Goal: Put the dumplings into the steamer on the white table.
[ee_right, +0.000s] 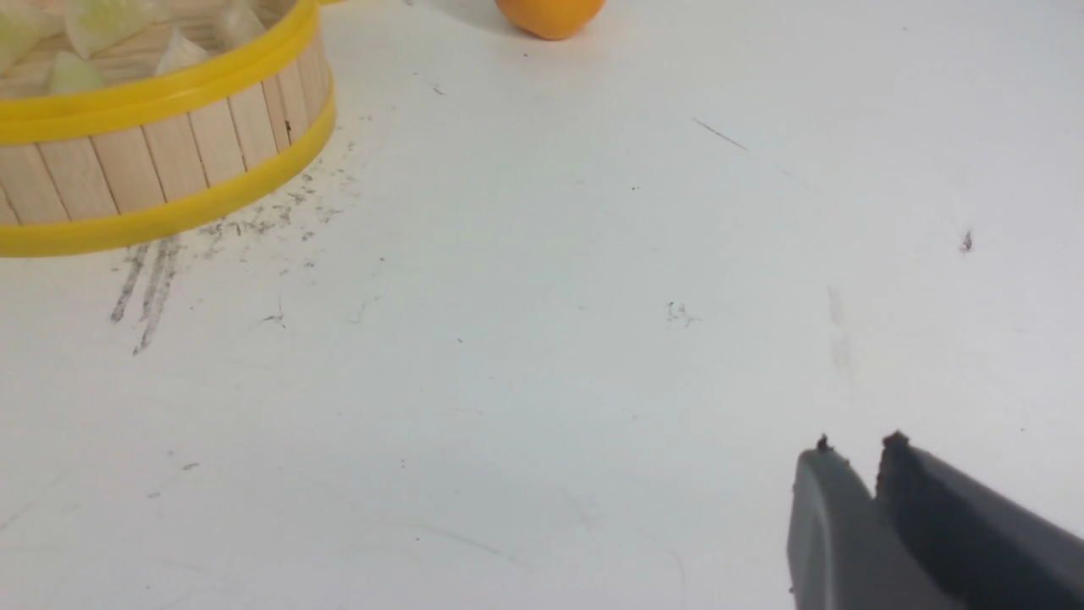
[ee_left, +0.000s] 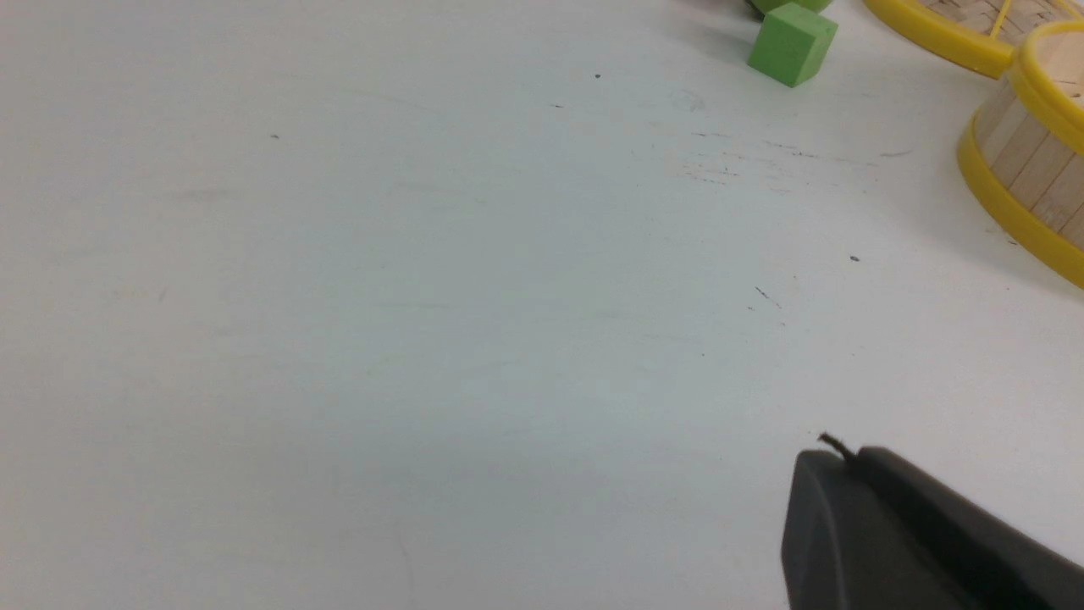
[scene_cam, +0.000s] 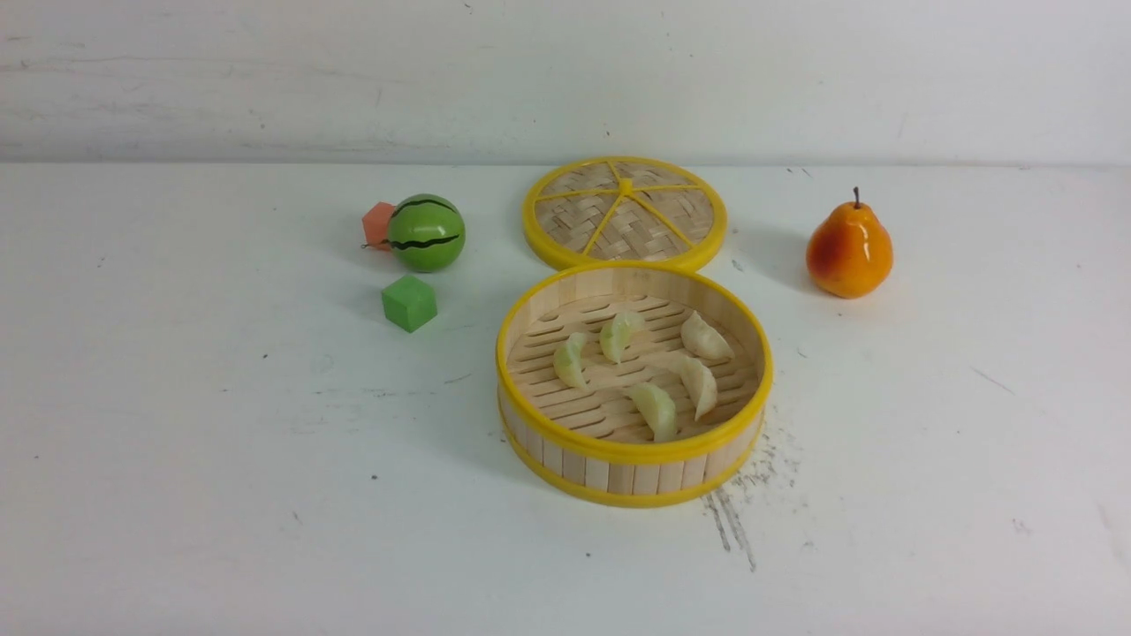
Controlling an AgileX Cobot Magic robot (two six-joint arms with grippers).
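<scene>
Front view shows the white table [scene_cam: 177, 495] spreading across the whole scene, with neither arm in sight. Near its centre stands one steamer [scene_cam: 633, 459], open, and all five dumplings [scene_cam: 655, 411] lie on its slatted floor: two toward ten o'clock inside the basket, one at two o'clock, one just right of centre, one at six o'clock. None is left on the bare surface in any view, so I judge the task done, with nothing more to carry; the arms are already clear.

At twelve o'clock from the steamer, touching or almost touching its far rim, lies one woven lid [scene_cam: 625, 213]. One pear [scene_cam: 848, 249] stands at two o'clock, well apart. One toy watermelon [scene_cam: 426, 232] sits at ten o'clock, with one green cube [scene_cam: 409, 302] just nearer and one small orange-pink block [scene_cam: 378, 224] half hidden behind the melon.

Left gripper [ee_left: 847, 462], seen only in its wrist view, is closed with its jaws together, empty, hanging over bare table near the steamer's wall. Right gripper [ee_right: 857, 453] shows a narrow gap between its tips and holds nothing, over scuffed table with the steamer nearby.
</scene>
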